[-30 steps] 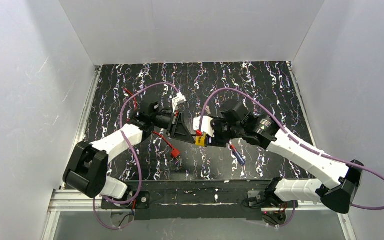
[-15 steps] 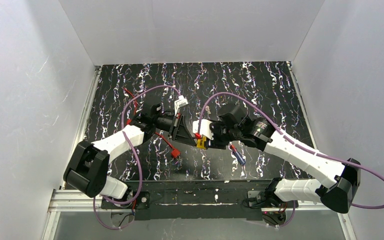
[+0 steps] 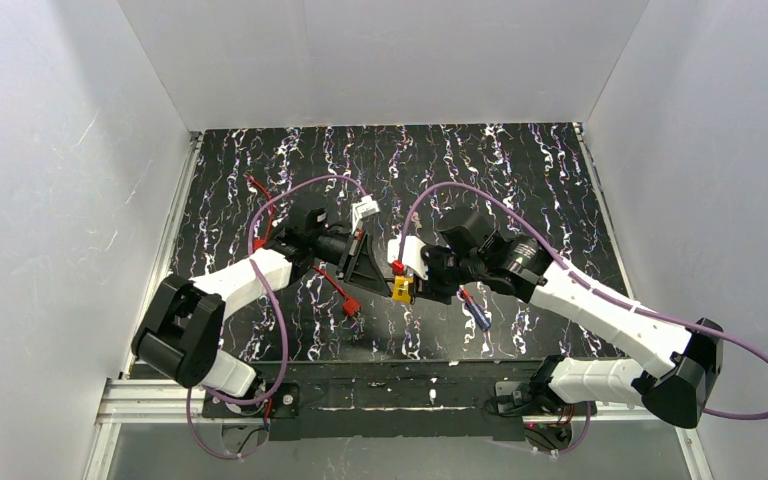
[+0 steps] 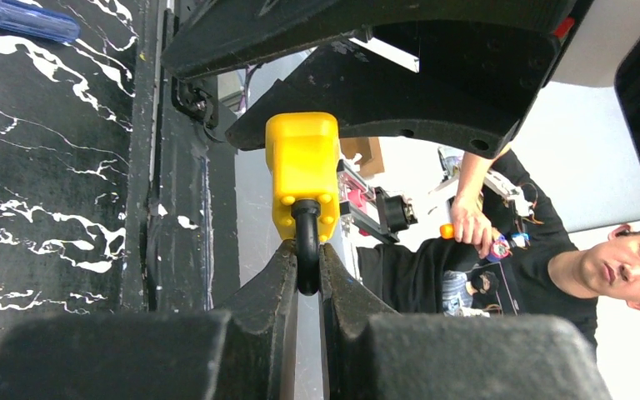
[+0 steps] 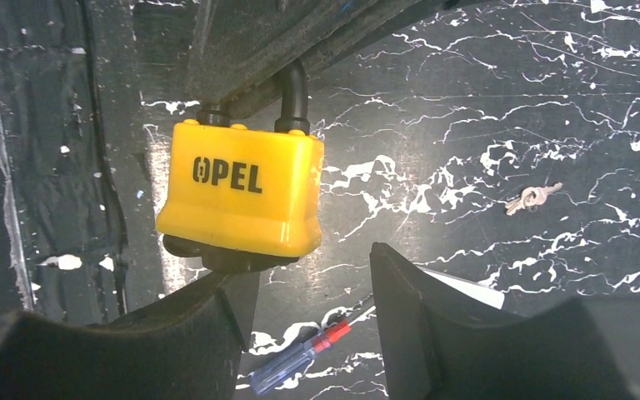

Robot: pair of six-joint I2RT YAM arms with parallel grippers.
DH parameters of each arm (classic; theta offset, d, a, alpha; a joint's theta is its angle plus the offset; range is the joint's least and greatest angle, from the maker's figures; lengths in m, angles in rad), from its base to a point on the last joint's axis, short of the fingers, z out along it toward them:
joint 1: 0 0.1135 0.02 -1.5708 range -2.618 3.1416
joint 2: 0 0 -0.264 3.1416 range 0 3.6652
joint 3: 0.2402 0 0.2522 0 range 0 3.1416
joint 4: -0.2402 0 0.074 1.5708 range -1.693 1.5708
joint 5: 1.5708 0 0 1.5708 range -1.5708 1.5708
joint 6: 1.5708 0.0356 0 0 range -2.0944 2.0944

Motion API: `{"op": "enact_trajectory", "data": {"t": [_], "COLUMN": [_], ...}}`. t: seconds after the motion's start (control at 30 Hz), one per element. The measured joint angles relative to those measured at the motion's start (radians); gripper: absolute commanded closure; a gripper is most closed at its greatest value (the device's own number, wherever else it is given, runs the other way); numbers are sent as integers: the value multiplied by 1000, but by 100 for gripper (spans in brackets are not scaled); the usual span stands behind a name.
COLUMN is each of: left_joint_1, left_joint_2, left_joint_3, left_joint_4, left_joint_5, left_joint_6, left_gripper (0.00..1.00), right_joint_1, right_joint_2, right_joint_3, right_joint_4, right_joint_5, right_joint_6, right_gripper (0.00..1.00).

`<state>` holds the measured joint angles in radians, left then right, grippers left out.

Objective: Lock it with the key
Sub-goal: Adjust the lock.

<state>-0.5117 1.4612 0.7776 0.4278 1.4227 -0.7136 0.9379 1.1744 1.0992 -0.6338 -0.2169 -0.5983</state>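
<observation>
The yellow plastic-cased padlock says "OPEL" in black on my right wrist view. My left hand is pinched tight on its black shackle, holding the lock above the black marbled bench. My right hand sits roughly half open just under the lock body. The small silver keys are lying on the bench, close together.

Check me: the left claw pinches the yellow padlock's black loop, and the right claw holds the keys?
Not quite. The right gripper holds nothing; it is open by the padlock. The keys lie on the table, as the right wrist view shows. The left gripper does pinch the loop.
</observation>
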Motion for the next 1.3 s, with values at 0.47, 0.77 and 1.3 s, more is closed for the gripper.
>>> {"op": "enact_trajectory", "data": {"t": [0.47,0.77,1.3], "left_joint_1": [3,90,88], "left_joint_2": [-3,-3,-67], "left_joint_3": [-1,-2,-2], "left_joint_4": [10,8,-158], "left_joint_5": [-12,-96,-235], "left_joint_6": [-5,-9,41], "left_gripper": [100,100,100], "right_joint_1": [-1,-1,71], "right_joint_2": [-25,-51,122], "right_joint_3": [-11,-45,116], "right_joint_4": [-18,-22,21], "right_joint_5": [17,61,126], "right_joint_6": [-86,-97,-89], "right_gripper": [6,2,6]}}
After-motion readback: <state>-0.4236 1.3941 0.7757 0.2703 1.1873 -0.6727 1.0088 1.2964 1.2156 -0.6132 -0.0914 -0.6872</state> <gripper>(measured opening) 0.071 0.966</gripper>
